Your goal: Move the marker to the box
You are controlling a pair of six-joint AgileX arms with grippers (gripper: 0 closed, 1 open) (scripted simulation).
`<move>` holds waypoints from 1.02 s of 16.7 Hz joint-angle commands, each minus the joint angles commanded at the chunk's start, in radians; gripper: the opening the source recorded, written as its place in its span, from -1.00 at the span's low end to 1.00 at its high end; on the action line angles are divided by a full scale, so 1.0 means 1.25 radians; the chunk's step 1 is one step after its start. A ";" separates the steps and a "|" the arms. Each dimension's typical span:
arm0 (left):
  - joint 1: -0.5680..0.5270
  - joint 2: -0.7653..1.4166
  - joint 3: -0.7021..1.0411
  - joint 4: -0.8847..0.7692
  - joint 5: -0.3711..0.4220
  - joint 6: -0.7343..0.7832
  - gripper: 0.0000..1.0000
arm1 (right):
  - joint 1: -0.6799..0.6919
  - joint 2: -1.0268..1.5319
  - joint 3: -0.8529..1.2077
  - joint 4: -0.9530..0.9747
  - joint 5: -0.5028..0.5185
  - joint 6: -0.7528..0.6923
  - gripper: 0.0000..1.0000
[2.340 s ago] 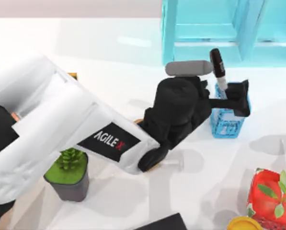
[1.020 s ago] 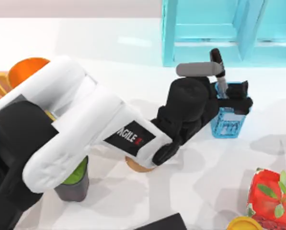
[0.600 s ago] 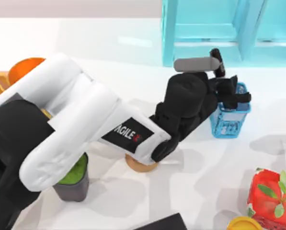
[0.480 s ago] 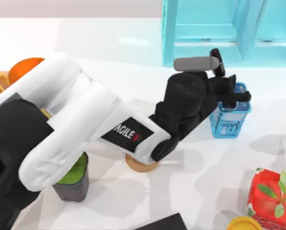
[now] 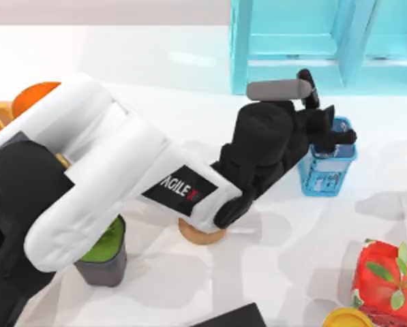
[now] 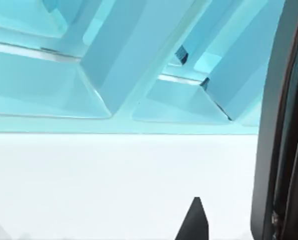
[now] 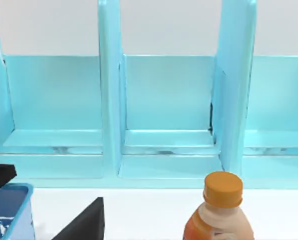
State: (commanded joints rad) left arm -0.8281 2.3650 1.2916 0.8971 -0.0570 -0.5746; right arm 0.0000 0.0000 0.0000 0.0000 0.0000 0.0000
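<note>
The left arm stretched from the table's left edge toward the blue mesh cup [image 5: 326,163], and the left gripper [image 5: 324,131] hung over its rim, tilted down.

The left gripper [image 5: 324,131] sits over the blue mesh cup [image 5: 324,170], covering the cup's mouth, so whether its fingers clamp anything cannot be told. Of the marker [image 5: 307,87] just the black cap end pokes out at the far side; its barrel is hidden. The left arm [image 5: 108,177] covers much of the potted plant [image 5: 101,255] and a tan disc [image 5: 202,235]. The red container [image 5: 386,281] is cut off at the right edge.
</note>
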 joint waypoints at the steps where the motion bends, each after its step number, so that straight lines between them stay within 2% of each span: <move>1: 0.001 -0.006 -0.007 -0.012 0.003 0.001 -1.00 | 0.000 0.000 0.000 0.000 0.000 0.000 1.00; 7: 0.049 -0.114 -0.058 -0.087 0.042 0.015 -1.00 | 0.000 0.000 0.000 0.000 0.000 0.000 1.00; 17: 0.180 -0.379 -0.158 -0.215 0.163 0.040 -1.00 | 0.000 0.000 0.000 0.000 0.000 0.000 1.00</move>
State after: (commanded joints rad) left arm -0.6034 1.8913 1.0941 0.6289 0.1467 -0.5245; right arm 0.0000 0.0000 0.0000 0.0000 0.0000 0.0000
